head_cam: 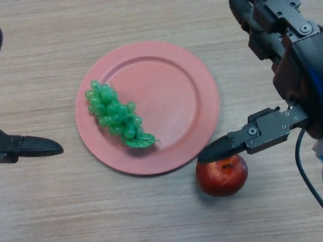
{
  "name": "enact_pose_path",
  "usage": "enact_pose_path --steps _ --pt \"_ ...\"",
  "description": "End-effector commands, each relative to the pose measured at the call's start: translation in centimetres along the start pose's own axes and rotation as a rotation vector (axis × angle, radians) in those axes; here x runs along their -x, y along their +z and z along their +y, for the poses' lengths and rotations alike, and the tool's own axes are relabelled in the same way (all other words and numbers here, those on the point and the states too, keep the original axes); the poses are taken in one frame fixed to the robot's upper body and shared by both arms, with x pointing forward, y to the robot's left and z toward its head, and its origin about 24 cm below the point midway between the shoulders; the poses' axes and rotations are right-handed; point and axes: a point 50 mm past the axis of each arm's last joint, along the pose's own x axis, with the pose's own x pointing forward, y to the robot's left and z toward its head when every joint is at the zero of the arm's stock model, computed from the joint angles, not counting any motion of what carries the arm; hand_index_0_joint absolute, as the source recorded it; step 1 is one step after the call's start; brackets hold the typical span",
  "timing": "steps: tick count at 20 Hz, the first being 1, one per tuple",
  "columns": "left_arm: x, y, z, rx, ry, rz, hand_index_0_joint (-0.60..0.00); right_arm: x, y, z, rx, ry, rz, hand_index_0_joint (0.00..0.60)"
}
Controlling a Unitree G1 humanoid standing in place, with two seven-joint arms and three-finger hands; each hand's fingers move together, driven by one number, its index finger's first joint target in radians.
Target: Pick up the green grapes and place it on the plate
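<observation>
Green grapes (115, 115) lying on pink plate (192, 91), left side. Right hand (262, 132) extended, empty, fingertip over red apple (222, 176), contact unclear. Left hand (30, 146) at left edge, apparently straight, empty.

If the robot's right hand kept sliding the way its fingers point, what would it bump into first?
Probably the pink plate: the right hand points left and slightly down, its tip already at the plate's rim above the red apple. Height is unclear.

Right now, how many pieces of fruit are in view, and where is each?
2. The green grapes lie on the left part of the pink plate. A red apple sits on the table just off the plate's lower-right rim, under the right robot hand. Nothing looks hidden.
</observation>
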Motion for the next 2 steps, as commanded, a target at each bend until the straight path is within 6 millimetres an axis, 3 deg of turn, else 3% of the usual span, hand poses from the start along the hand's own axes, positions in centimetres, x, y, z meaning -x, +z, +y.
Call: enact_pose_path --steps 1,2 --pt "0.37 3.31 -0.01 -0.086 -0.005 -0.188 0.000 0.43 2.22 -0.61 0.014 -0.031 -0.161 0.000" --pt "0.47 3.57 -0.15 -0.071 -0.014 -0.191 0.000 0.46 2.23 -0.71 0.017 -0.027 -0.154 0.000"
